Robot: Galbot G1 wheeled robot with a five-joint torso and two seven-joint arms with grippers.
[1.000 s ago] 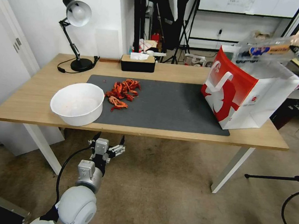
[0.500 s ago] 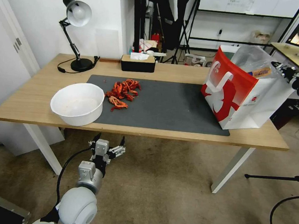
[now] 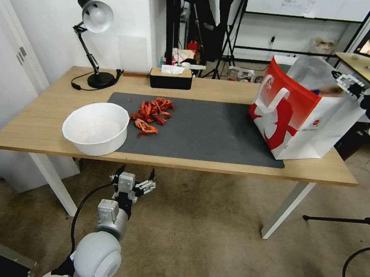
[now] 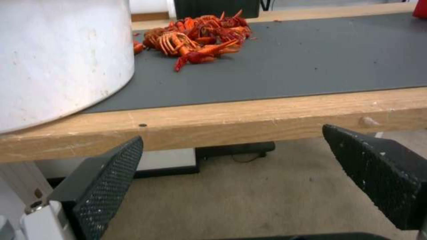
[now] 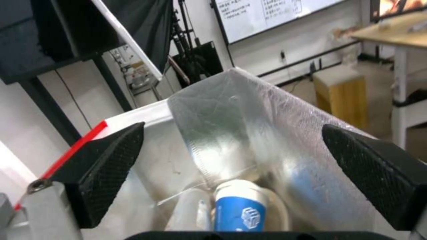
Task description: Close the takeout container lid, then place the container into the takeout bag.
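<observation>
Takeout bag point(image 3: 299, 113), red and white with flat white handles, stands upright at the right end of the wooden table point(image 3: 36, 122), its base partly on the dark grey mat point(image 3: 211, 132). From the head camera its mouth is open and a silvery lining shows inside, with clear plastic and part of an orange-and-blue packet at the mouth. The right wrist camera looks at a slant into that foil-lined interior point(image 5: 249, 133) and shows a blue-and-white cup point(image 5: 242, 210) lying at the bottom beside some clear plastic; whether that plastic is the takeout container cannot be told from it.

The right gripper point(image 3: 346, 82) hangs at the bag's upper right edge, over the opening; its black pads point(image 5: 102, 166) are spread wide with nothing between them.

The left gripper point(image 3: 132, 181) sits low, below the table's front edge near the white bowl point(image 3: 96, 127), fingers point(image 4: 106, 186) parted and empty. Its wrist camera looks across the tabletop at the bowl's side and a heap of red crayfish shells point(image 4: 195, 40) on the mat, seen close up.

At the back of the table stand a black desk lamp point(image 3: 92, 41) and a tissue box point(image 3: 170, 77)
</observation>
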